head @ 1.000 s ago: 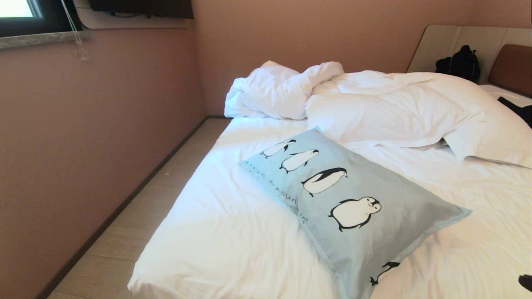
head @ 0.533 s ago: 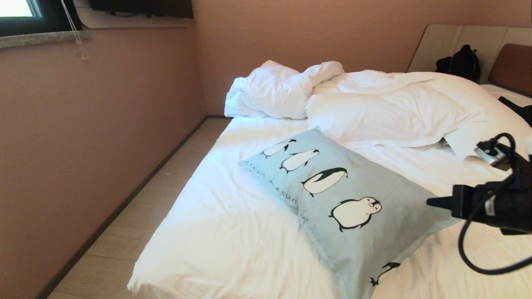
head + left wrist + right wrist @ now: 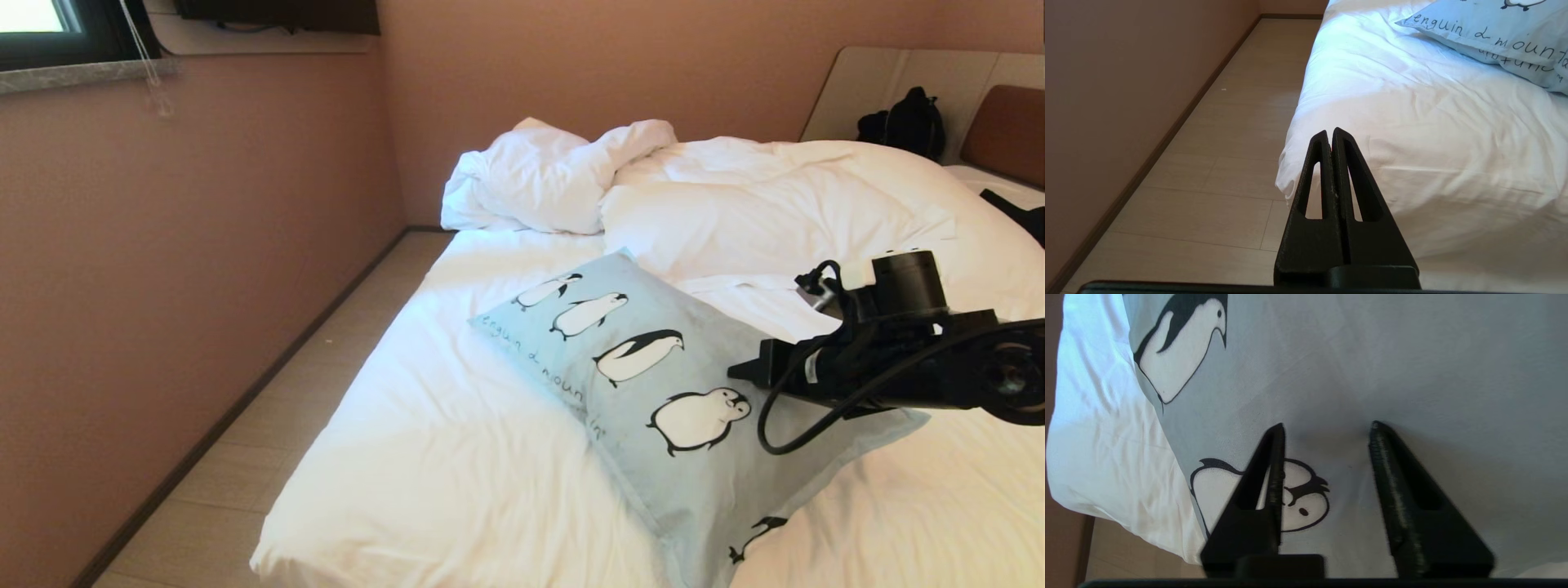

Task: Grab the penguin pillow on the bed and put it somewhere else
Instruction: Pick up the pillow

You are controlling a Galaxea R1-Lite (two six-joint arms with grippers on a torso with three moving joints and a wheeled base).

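Observation:
The penguin pillow point(image 3: 702, 482), light blue with black-and-white penguins and dark lettering, lies slantwise on the bed point(image 3: 441, 457) near its front corner. My right gripper point(image 3: 735, 371) reaches in from the right and hovers just above the pillow's right half. In the right wrist view its jaws point(image 3: 1327, 426) stand open over the blue fabric point(image 3: 1372, 355), beside a round penguin print, with nothing between them. My left gripper point(image 3: 1329, 132) is shut and empty. It hangs low by the bed's front corner point(image 3: 1433, 143), out of the head view, with the pillow's lettered edge point(image 3: 1494, 32) beyond it.
A crumpled white duvet point(image 3: 735, 204) is heaped across the back of the bed. A black bag point(image 3: 902, 126) leans against the headboard point(image 3: 1008, 131) at the far right. A narrow strip of floor point(image 3: 269, 425) runs between the bed and the left wall point(image 3: 163, 286).
My right arm has come in from the lower right edge and swung left over the pillow. The pillow and bedding have not moved.

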